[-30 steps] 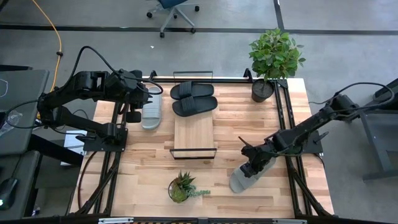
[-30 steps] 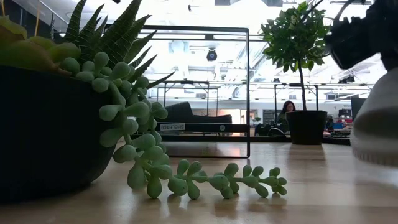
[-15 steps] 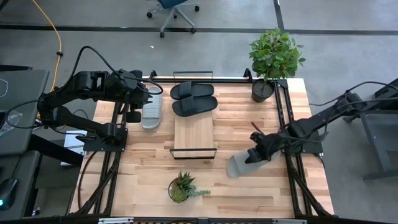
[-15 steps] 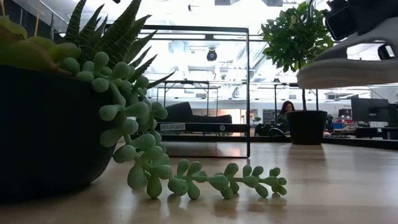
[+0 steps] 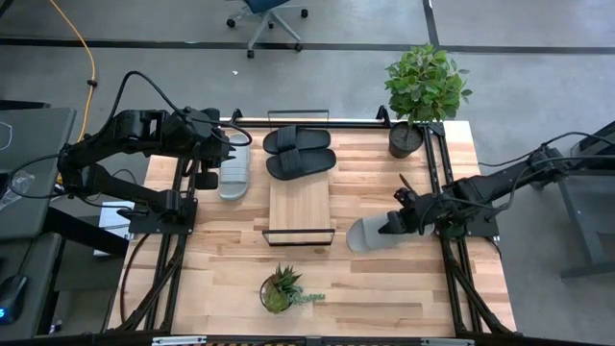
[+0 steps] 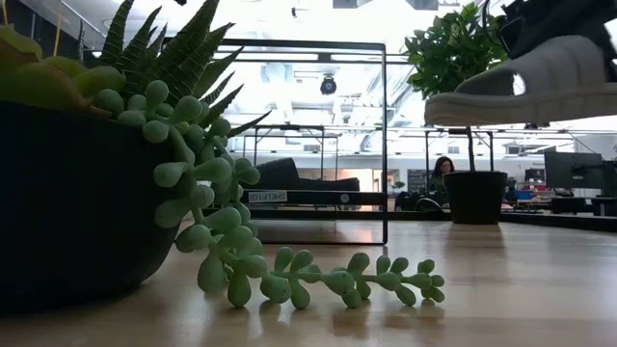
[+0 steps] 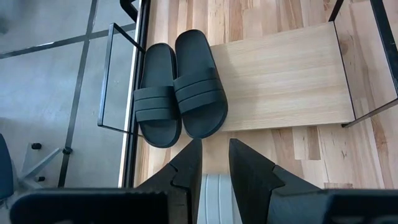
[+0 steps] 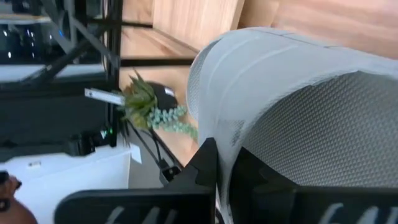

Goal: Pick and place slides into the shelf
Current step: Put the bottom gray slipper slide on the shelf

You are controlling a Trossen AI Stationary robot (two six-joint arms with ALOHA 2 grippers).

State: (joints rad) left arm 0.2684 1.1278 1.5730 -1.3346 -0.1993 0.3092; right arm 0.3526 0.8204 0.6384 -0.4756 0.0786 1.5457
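Note:
Two black slides (image 5: 300,152) lie side by side, soles down, on the far end of the light-wood shelf (image 5: 300,207); they also show in the left wrist view (image 7: 180,93). A light grey slide (image 5: 234,171) lies on the table left of the shelf. My left gripper (image 5: 213,159) stands over it with its fingertips (image 7: 216,149) a little apart; whether it touches the slide I cannot tell. My right gripper (image 5: 396,224) is shut on the other light grey slide (image 5: 370,234), in the air right of the shelf's near end. My right gripper holds the grey slide by its wide strap (image 8: 217,106), at the strap's edge. One finger (image 8: 204,165) lies outside the strap and the other seems to be under it. The fingers come from the table's right. The slide is lifted clear and tilted, toe end (image 6: 453,106) lower.
A succulent pot (image 5: 279,288) stands near the front edge, below the shelf. A potted tree (image 5: 418,91) stands at the far right corner. Black frame rails (image 5: 437,183) run along both table sides. A person (image 6: 445,169) sits in the room far behind.
My right gripper has lifted the grey slide off the table near the front right and carried it up and toward the far edge, closer to the shelf. The slide has turned from slanting to lying left-right, toe toward the shelf.

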